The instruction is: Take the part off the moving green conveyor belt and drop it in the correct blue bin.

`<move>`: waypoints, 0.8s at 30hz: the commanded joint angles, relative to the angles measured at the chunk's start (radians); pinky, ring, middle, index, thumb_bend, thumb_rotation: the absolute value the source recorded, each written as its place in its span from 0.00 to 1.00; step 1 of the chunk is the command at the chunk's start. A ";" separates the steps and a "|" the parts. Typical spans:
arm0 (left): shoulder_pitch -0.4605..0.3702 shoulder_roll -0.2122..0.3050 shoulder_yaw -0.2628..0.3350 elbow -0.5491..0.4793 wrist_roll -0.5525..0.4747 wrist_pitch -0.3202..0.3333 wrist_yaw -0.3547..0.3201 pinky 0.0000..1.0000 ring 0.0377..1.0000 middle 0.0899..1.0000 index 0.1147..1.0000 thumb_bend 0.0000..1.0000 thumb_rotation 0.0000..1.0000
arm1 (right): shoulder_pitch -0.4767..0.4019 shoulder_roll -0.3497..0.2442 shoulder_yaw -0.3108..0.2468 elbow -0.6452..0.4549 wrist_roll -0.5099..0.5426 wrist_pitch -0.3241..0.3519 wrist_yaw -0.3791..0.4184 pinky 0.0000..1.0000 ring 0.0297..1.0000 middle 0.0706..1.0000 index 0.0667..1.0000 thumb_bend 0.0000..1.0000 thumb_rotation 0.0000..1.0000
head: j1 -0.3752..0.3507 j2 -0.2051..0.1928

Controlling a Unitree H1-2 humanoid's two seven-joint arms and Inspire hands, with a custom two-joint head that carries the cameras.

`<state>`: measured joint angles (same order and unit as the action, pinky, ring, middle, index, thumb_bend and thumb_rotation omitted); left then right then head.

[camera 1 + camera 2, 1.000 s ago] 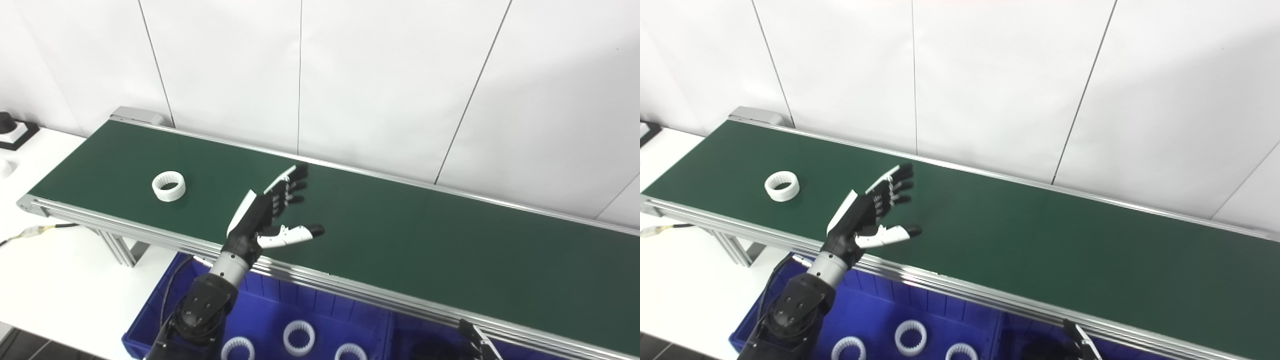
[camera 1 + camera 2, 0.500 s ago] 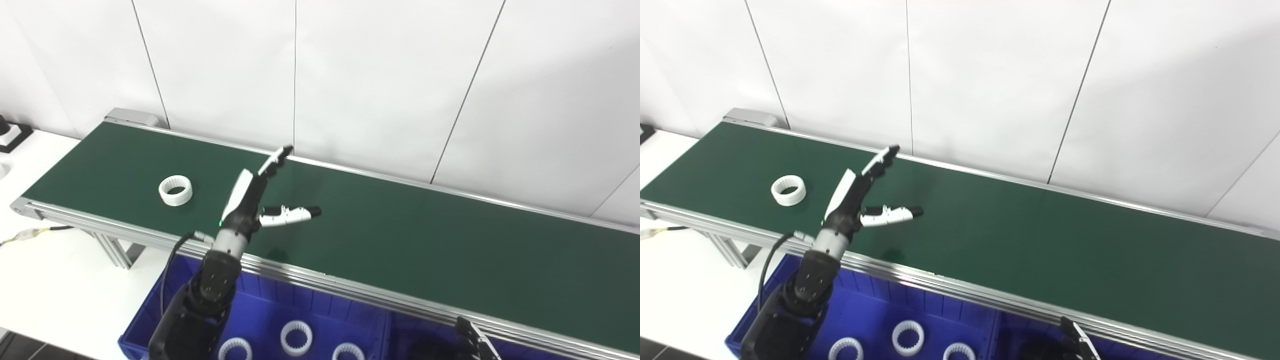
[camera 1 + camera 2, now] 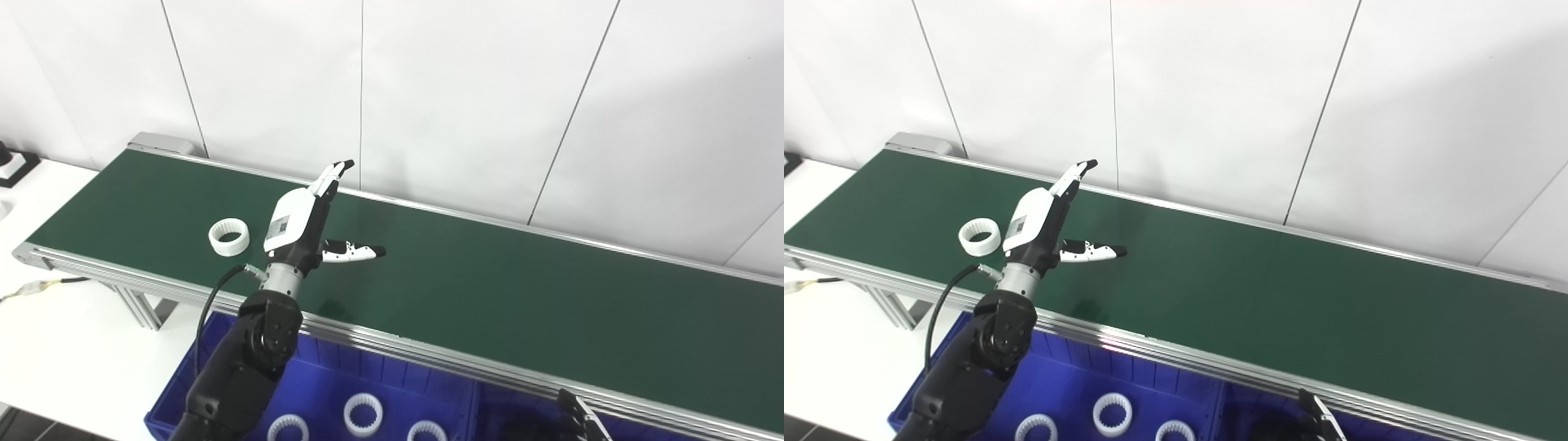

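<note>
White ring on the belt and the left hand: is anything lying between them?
Nothing. Only bare green belt separates the white ring from the open left hand, which stands just right of it. Both eye views show this gap.

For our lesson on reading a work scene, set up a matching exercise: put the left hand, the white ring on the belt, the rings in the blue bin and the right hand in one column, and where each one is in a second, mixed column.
Things:
1. left hand
2. white ring
3. rings in the blue bin
4. right hand

Places:
A. lying on the green belt
B. below the belt's near rail
C. only fingertips at the bottom edge
D. open above the belt

Pairs: 1-D, 2-A, 3-B, 4-C
</note>
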<state>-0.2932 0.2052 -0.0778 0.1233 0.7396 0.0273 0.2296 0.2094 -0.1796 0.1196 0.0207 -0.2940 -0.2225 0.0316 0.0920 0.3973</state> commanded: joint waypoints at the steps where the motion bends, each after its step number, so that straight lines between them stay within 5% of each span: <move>1: -0.043 0.020 -0.002 -0.009 0.030 0.016 0.034 0.89 0.96 0.98 0.95 0.82 0.18 | -0.010 -0.003 -0.003 -0.018 0.012 -0.058 -0.012 0.75 0.84 0.87 0.90 0.70 0.29 | 0.001 0.001; 24: -0.112 0.086 -0.032 0.180 0.073 0.088 0.089 0.95 0.97 0.98 0.94 0.82 0.20 | -0.011 -0.003 -0.002 -0.001 0.008 -0.082 -0.018 0.75 0.83 0.87 0.89 0.70 0.31 | -0.002 -0.004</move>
<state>-0.3552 0.2614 -0.1102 0.3128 0.8034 0.1218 0.2744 0.2076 -0.1794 0.1199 0.0340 -0.2924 -0.2469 0.0275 0.0890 0.3927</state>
